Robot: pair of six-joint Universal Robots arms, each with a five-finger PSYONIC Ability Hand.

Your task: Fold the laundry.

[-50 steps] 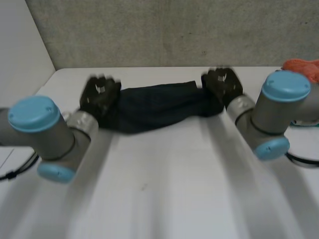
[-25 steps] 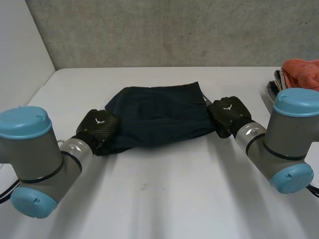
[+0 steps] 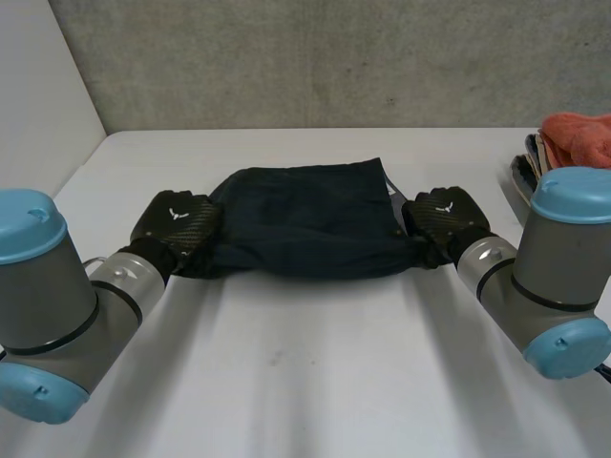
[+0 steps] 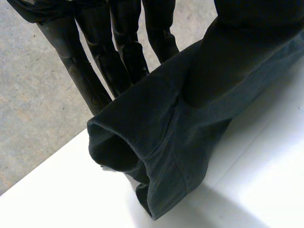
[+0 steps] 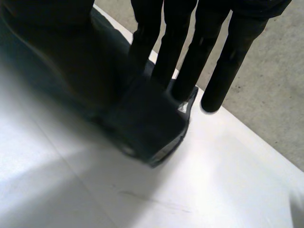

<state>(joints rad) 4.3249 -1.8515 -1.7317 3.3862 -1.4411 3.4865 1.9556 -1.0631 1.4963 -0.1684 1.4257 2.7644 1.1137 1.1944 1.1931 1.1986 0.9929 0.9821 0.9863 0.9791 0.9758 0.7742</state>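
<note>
A dark blue garment lies spread across the middle of the white table, nearer its far edge, stretched between the robot's two black hands. The left hand has the garment's left end and the right hand its right end, both a little above the table surface.

From the left wrist, straight fingers run down behind the cloth while the thumb presses on its front, pinching it. This view also brings out a rolled hem and a stitched seam at that end, which the head view leaves as plain dark fabric.

From the right wrist, the fingers reach down behind a folded corner of the garment, with the thumb's dark bulk on the near side, so this hand also has the cloth pinched. One finger hangs just past the cloth's edge, over bare table. A small pale label shows at that corner.

At the table's right edge, towards the far corner, an orange towel tops a small stack of folded laundry, well apart from the garment.
</note>
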